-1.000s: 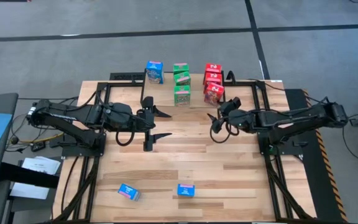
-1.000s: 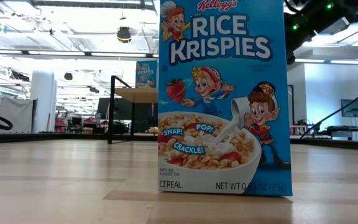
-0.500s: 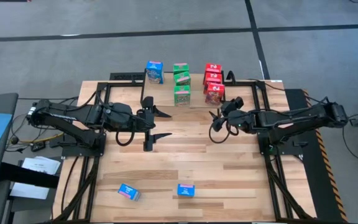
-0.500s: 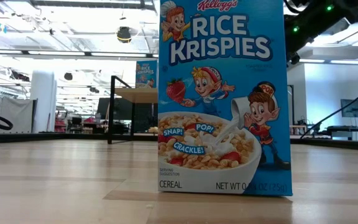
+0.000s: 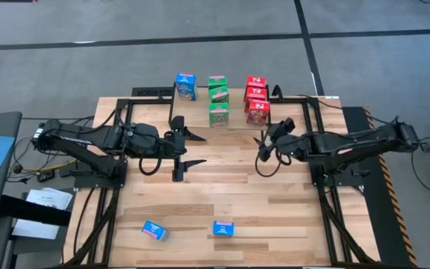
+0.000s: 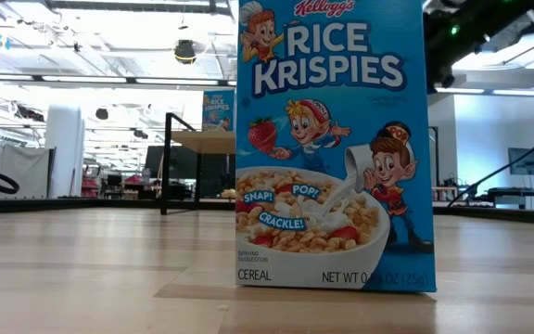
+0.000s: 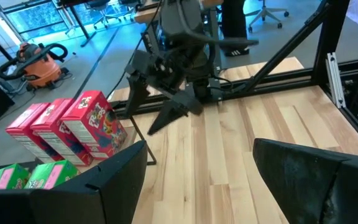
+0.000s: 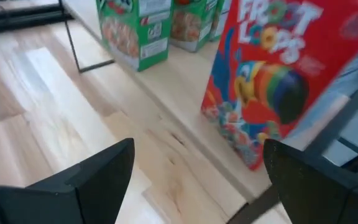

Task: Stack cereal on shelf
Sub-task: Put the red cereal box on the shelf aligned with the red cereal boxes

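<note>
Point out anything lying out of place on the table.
Two blue cereal boxes sit at the table's near edge, away from the shelf: one lies askew, the other stands in front of the low camera. Nothing looks spilled or damaged.

The tabletop (image 5: pixel 222 187) is viewed straight down from well above, both arms included. The low view is taken level at table height, its middle filled by a blue Rice Krispies box (image 6: pixel 332 144) very close to the lens, the room seen behind. The left wrist view is directed across the table toward the right gripper (image 7: pixel 169 102) and the red boxes (image 7: pixel 73 127). The right wrist view is held close to a red Froot Loops box (image 8: pixel 278 74); this red row is shared with the high view.
</note>
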`<action>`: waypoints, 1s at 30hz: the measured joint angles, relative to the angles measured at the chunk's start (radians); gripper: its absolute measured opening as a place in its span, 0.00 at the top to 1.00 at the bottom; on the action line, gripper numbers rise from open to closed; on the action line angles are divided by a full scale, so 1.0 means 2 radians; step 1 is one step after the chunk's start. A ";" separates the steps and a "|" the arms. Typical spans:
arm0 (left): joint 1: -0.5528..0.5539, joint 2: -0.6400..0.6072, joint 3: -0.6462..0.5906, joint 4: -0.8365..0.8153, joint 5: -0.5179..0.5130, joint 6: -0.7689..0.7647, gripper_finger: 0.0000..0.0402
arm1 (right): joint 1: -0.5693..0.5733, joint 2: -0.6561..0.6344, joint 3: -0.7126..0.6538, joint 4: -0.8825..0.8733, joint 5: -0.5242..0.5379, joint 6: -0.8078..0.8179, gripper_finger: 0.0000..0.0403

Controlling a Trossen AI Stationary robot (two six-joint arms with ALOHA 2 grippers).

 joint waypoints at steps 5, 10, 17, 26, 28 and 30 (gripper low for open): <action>0.000 0.000 0.000 0.000 0.000 0.000 0.29 | 0.007 -0.020 0.018 -0.052 0.025 0.021 0.06; 0.000 0.000 0.000 0.000 0.000 0.000 0.29 | 0.001 -0.029 0.021 -0.053 0.051 0.021 0.06; 0.000 0.000 0.000 0.000 0.000 0.000 0.29 | -0.035 -0.025 0.021 -0.037 0.050 0.017 0.06; 0.000 0.000 0.000 0.000 0.000 0.000 0.29 | -0.049 -0.021 0.021 -0.017 0.032 0.002 0.06; 0.000 0.000 0.000 0.000 0.000 0.000 0.29 | -0.049 -0.021 0.021 -0.004 0.032 -0.005 0.06; 0.000 0.000 0.000 0.000 0.000 0.000 0.29 | -0.049 -0.021 0.021 0.007 0.031 -0.013 0.06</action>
